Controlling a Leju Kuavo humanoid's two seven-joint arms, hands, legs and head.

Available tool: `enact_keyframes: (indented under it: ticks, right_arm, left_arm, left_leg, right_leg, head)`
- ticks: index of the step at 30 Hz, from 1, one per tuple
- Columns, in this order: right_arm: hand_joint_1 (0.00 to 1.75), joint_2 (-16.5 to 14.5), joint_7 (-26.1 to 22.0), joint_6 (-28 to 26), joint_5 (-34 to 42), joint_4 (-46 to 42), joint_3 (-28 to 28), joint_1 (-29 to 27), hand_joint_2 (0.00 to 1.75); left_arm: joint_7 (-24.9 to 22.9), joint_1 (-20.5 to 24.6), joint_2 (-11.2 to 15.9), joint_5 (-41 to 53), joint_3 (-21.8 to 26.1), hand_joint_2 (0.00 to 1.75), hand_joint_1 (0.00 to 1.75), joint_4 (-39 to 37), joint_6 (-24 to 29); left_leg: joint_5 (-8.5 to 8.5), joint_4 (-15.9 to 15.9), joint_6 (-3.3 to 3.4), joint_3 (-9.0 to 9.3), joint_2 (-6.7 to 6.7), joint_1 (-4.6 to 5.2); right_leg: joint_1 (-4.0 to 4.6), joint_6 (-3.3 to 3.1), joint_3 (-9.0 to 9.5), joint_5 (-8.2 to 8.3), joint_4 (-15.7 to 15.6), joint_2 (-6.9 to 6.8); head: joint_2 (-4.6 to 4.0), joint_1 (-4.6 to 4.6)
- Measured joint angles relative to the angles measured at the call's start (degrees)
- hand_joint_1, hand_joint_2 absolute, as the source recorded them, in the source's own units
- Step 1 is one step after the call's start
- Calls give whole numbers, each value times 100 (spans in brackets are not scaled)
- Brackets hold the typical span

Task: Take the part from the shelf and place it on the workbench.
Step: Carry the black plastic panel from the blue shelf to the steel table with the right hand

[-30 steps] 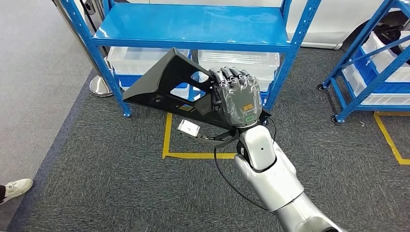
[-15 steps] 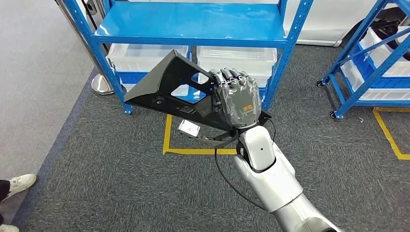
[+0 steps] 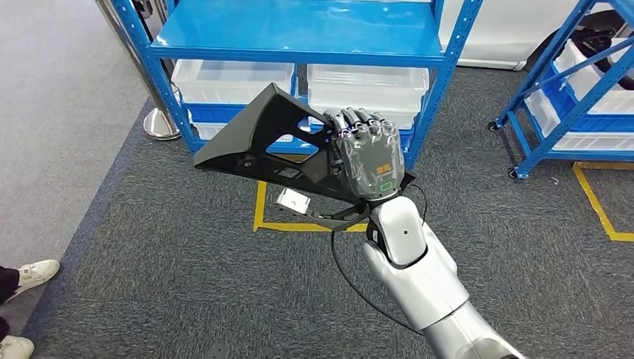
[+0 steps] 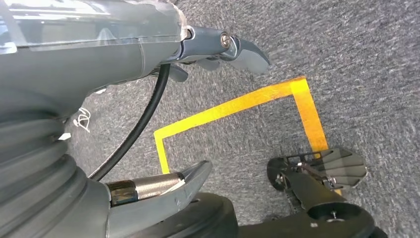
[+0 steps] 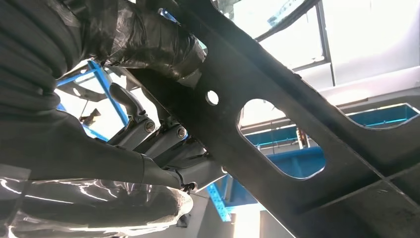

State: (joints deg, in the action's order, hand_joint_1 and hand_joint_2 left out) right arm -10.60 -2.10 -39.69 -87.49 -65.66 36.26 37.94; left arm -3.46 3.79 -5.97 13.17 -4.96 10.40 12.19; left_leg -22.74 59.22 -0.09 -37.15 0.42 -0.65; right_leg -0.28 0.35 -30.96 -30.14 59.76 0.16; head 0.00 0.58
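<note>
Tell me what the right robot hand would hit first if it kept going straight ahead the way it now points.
Probably the blue shelf: the right robot hand grips the black part and points toward it. The clear bins on its lower level lie in that line, though depth is unclear.

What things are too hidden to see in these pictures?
- The fingertips of the right robot hand, head view: they wrap behind the black part.
- The far end of the black part, right wrist view: cut off by the picture edge.
- What is inside the clear bins, head view: the blue shelf covers them.
- The person by the white shoes, head view: cut off by the edge.
- The workbench: where it stands cannot be told.
</note>
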Motion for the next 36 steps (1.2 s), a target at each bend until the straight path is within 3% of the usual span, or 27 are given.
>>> enact_keyframes:
  ticks: [2,3,5,7,8,9,11,12,14,16,18,19,21,23,24,25,26,28,30,31,34,36]
  right_arm:
    - [175,-2,-3,0,-1,1,-11,-2,175]
    - [175,-5,-3,0,-3,1,-14,0,175]
    - [175,-15,-4,0,-10,2,-15,0,175]
    - [175,-25,-4,1,-17,2,-15,-4,175]
    - [175,-27,-4,2,-20,3,-15,-9,175]
    - [175,-27,-4,2,-26,3,-15,-13,175]
    - [175,-27,-5,2,-36,2,-17,-17,175]
    - [175,-28,-5,1,-39,1,-21,-18,175]
    - [175,-34,-5,0,-39,-3,-35,-16,175]
    - [175,-42,-6,0,-39,-7,-45,-16,175]
    - [175,-42,-6,0,-39,-9,-50,-17,175]
    - [175,-39,-7,-1,-39,-9,-57,-14,175]
    - [175,-34,-8,-3,-39,-9,-75,-10,175]
    - [175,-31,-9,-4,-27,-9,-85,-16,175]
    - [175,-30,-18,-4,-2,-8,-88,-26,175]
    - [175,-28,-36,-4,41,-5,-92,-35,175]
    - [175,-27,-69,-4,101,-1,-98,-42,175]
    - [175,-32,-161,-5,240,5,-120,-39,175]
    - [175,-61,-247,-6,358,14,-144,-11,175]
    - [175,-79,-278,-7,394,21,-158,2,175]
    - [175,-102,-316,-7,405,58,-207,-12,175]
    - [175,-113,-316,-5,391,85,-228,-24,175]
  left_arm:
    - [1,-7,1,1,1,175,0,0,-1]
    - [1,-11,1,1,1,175,0,0,-1]
    - [1,-19,2,1,2,175,0,0,0]
    - [1,-21,2,1,2,175,0,0,-1]
    - [1,-20,2,1,2,175,0,0,-1]
    - [1,-20,2,2,2,175,0,0,-2]
    - [1,-18,2,5,2,175,0,0,-2]
    - [1,-12,3,7,2,175,0,0,-2]
    - [3,5,5,7,2,175,0,0,-2]
    - [7,11,7,8,2,175,0,0,-2]
    - [8,9,6,9,2,175,0,-1,-2]
    - [8,15,6,8,3,175,0,-1,-3]
    - [16,31,6,18,4,175,0,-1,-2]
    - [28,33,7,37,4,175,0,0,-1]
    - [32,30,7,46,4,175,0,0,-2]
    - [34,29,7,52,4,175,0,0,-4]
    - [36,30,7,57,4,175,0,0,-6]
    - [37,31,4,68,4,175,0,0,-8]
    - [39,22,-2,79,5,175,0,0,-11]
    - [40,16,-4,87,7,175,0,0,-14]
    - [40,14,-8,102,14,175,0,0,-21]
    - [40,14,-9,103,25,175,0,0,-21]
  left_leg:
    - [68,-21,-71,-27,-3,0]
    - [16,9,-102,-63,-7,-5]
    - [-371,356,-154,-205,-13,-18]
    - [-904,1083,-196,-401,-14,-22]
    - [-1046,1407,-210,-453,-14,-23]
    - [-1050,1571,-215,-426,-13,-23]
    - [-788,1320,-201,-100,-14,-22]
    - [-682,945,-180,173,-16,-19]
    - [-674,206,-128,652,-27,15]
    - [-710,-109,-72,813,-40,56]
    - [-601,-159,8,751,-27,41]
    - [-530,-196,67,705,-12,22]
    - [-381,-255,174,571,16,-11]
    - [-273,-260,208,417,16,-5]
    - [-220,-258,206,346,18,-4]
    - [-169,-255,199,281,20,-3]
    - [-121,-252,189,223,31,-3]
    - [-51,-235,164,140,64,8]
    - [-4,-197,116,93,111,29]
    - [19,-182,82,78,144,38]
    - [-9,-116,-14,22,221,34]
    - [-336,297,-60,-142,121,23]
  right_leg:
    - [3,-60,-55,87,-28,-2]
    - [-8,-102,-92,138,-43,-10]
    - [-33,-191,-201,256,-70,-28]
    - [-17,-236,-352,367,-61,-33]
    - [-8,-240,-432,421,-52,-35]
    - [-1,-240,-512,474,-39,-36]
    - [7,-226,-660,562,-1,-34]
    - [7,-211,-723,602,23,-33]
    - [13,-159,-810,685,48,-32]
    - [8,-93,-840,795,16,-37]
    - [7,-35,-860,874,-35,-23]
    - [15,-6,-904,792,5,-10]
    - [8,48,-1070,342,413,8]
    - [-9,89,-1252,-130,1148,1]
    - [-14,104,-1292,-188,1448,0]
    - [-18,112,-1252,-124,1583,0]
    - [-22,111,-1115,16,1520,-5]
    - [-6,78,-551,232,844,-114]
    - [43,13,-28,180,72,-274]
    - [66,-15,86,124,-134,-306]
    - [36,-122,79,154,-278,-189]
    - [-2,-215,35,237,-311,-107]
  head:
    - [0,0]
    - [0,2]
    - [0,10]
    - [0,18]
    - [0,18]
    - [0,17]
    - [0,18]
    - [0,18]
    - [0,17]
    - [0,15]
    - [0,14]
    - [0,6]
    - [0,-12]
    - [0,-21]
    - [0,-21]
    - [0,-21]
    - [0,-21]
    - [0,-22]
    - [0,-19]
    - [0,-17]
    - [0,-16]
    - [0,-10]
